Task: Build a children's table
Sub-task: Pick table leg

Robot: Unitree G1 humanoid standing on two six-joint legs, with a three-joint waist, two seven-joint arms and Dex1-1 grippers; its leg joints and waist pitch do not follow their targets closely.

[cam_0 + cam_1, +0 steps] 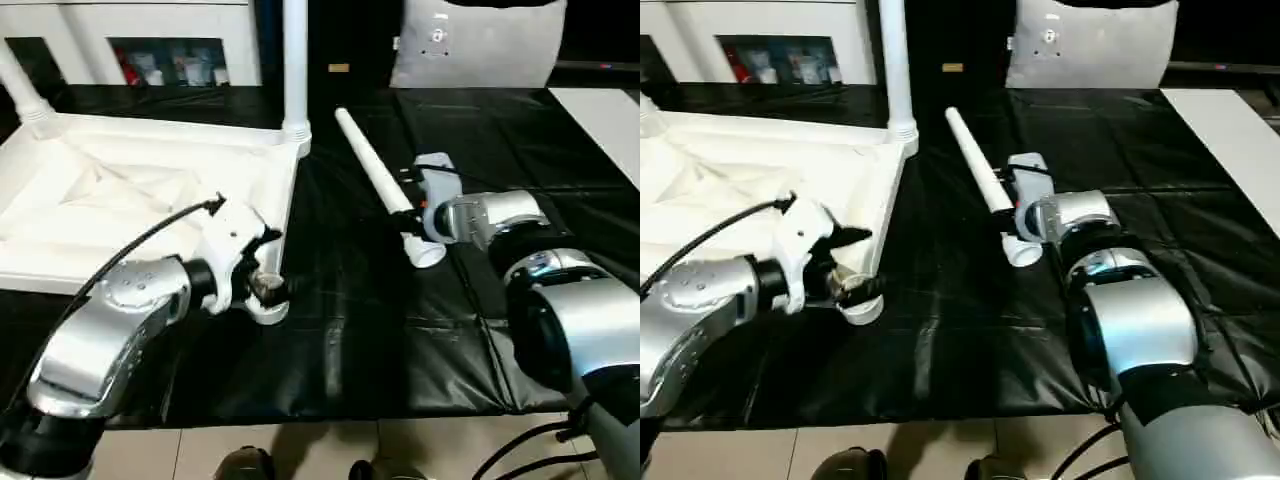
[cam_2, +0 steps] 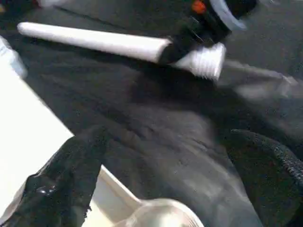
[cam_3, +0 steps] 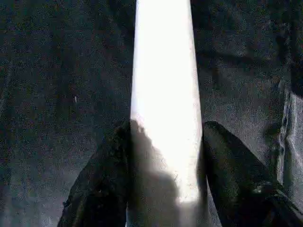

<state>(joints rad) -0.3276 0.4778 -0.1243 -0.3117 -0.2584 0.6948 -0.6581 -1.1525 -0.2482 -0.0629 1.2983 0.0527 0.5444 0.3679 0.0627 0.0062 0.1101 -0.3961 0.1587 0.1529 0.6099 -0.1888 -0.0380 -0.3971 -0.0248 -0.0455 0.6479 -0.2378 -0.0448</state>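
Two legs upright in tabletop, one loose leg — right gripper around it.

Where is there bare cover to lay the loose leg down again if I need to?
Bare black cover lies between the tabletop and the loose leg, and again beyond the right gripper toward the far right edge. It is crowded at the tabletop's near corner socket, where the left gripper sits.

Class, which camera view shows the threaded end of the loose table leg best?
The left wrist view: the loose leg's threaded end shows its ridges clearly, just past the right hand straddling the leg. Both eye views show that end small and plain. The right wrist view shows the leg's smooth shaft between two black fingers.
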